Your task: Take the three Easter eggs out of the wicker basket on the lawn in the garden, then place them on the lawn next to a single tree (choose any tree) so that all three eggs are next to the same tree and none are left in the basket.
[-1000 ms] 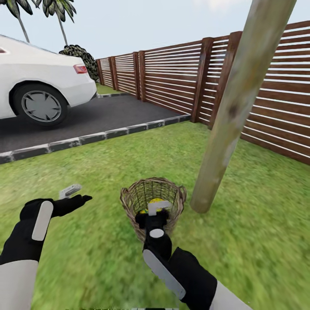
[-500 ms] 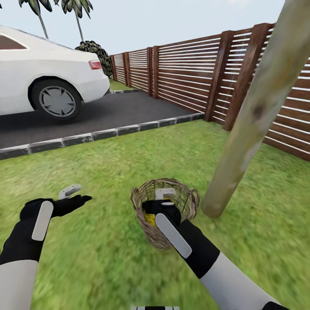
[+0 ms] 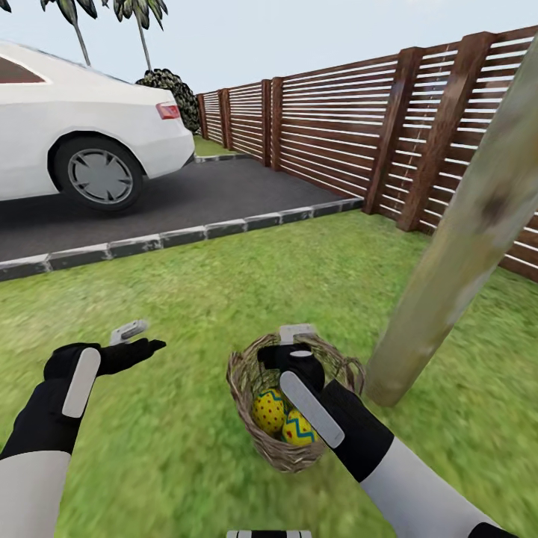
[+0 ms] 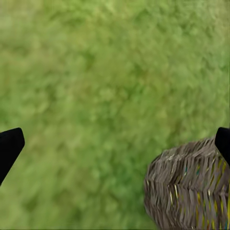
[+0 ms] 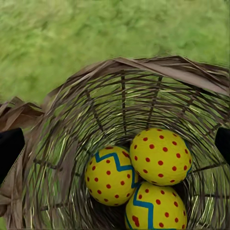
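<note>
The wicker basket (image 3: 258, 385) stands on the lawn (image 3: 187, 314), close to the foot of a pale tree (image 3: 456, 261) at its right. In the right wrist view, three yellow Easter eggs with red dots and blue zigzags lie together on the basket's bottom (image 5: 111, 175) (image 5: 160, 155) (image 5: 153, 211); two of them show in the head view (image 3: 269, 411). My right gripper (image 3: 293, 345) hangs open over the basket's mouth, above the eggs and not touching them (image 5: 115, 148). My left gripper (image 3: 138, 338) is open and empty over the grass left of the basket (image 4: 189, 191).
A white car (image 3: 75, 142) is parked on the dark asphalt driveway (image 3: 194, 198) beyond a stone kerb (image 3: 149, 243). A slatted wooden fence (image 3: 351, 127) runs along the back and right. A dark bush (image 3: 170, 91) stands behind the car. Open grass lies all around the trunk.
The head camera has shifted, so the scene sits further right. My right arm has reached forward over the basket, uncovering the eggs. The left arm has stayed put.
</note>
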Available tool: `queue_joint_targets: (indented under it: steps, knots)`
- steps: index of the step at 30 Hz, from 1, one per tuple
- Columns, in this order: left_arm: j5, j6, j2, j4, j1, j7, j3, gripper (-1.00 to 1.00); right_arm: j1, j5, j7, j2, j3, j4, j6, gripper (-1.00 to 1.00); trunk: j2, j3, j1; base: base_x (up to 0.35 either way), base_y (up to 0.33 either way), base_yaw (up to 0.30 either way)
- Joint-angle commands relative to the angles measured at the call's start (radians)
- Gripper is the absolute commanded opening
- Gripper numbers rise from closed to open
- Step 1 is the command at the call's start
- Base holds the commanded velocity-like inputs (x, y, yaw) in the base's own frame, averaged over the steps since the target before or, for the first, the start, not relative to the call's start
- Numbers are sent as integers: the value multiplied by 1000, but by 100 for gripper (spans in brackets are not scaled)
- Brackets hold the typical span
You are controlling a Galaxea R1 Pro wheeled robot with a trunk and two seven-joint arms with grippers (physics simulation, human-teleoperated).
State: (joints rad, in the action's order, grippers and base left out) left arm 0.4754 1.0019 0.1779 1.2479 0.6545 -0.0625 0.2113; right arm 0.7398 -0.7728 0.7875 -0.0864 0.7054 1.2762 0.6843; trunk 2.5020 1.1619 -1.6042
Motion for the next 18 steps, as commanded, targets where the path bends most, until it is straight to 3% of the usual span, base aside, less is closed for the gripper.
queue_joint_targets:
  steps: [1, 6, 12, 18]
  knots:
    - [9, 4, 0, 1, 1, -6, 0, 100, 1, -8, 10, 0, 2, 1, 3, 100, 0, 1, 0, 163, 0, 0]
    - [12, 5, -4, 1, 1, -5, -16, 100, 1, -15, 10, 0, 3, 15, 61, 100, 0, 1, 0, 36, 0, 0]
    - [12, 6, -9, 2, 1, -5, -27, 100, 1, -18, 6, -2, -4, 41, 275, 100, 0, 1, 0, 3, 0, 0]
    - [12, 6, -11, 6, 1, -5, -27, 100, -2, -23, 1, 1, -4, 32, 307, 100, 0, 1, 0, 0, 0, 0]
